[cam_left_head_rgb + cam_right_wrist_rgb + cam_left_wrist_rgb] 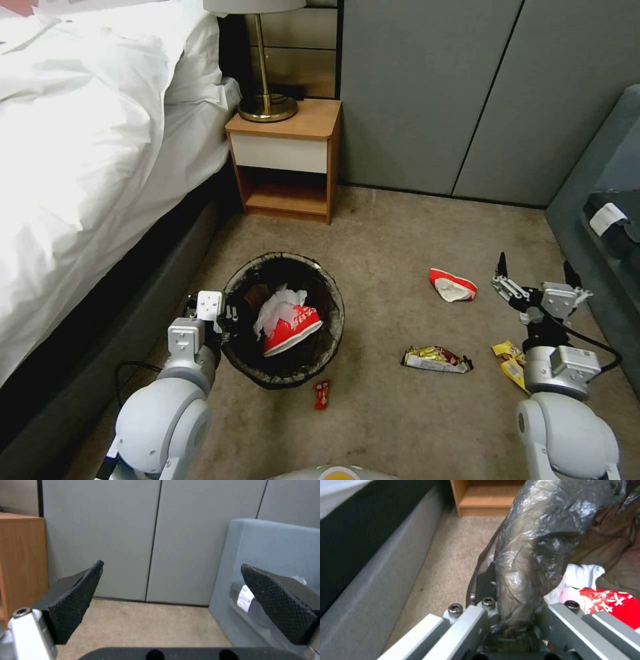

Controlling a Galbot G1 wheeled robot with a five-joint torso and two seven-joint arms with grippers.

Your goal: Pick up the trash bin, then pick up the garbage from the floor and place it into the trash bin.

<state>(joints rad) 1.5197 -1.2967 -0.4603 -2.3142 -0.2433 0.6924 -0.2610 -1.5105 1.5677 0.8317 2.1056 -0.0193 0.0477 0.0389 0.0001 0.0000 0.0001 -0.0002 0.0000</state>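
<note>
The trash bin (283, 320), lined with a dark bag, is at centre left on the carpet beside the bed. A red-and-white paper cup (291, 329) and white tissue (277, 308) lie inside it. My left gripper (229, 320) is shut on the bin's bag-covered rim (526, 562), at its left side. My right gripper (535, 261) hangs open and empty above the carpet at the right, its jaws wide apart (171, 566). Garbage lies on the floor: a crushed red-and-white cup (453, 285), a gold wrapper (437, 359), a yellow wrapper (510, 360) and a small red wrapper (321, 394).
A bed (80, 167) with white covers runs along the left. A wooden nightstand (287, 160) with a lamp (267, 100) stands behind the bin. Grey cabinet doors (467, 93) close the back. A blue-grey seat (600, 200) borders the right.
</note>
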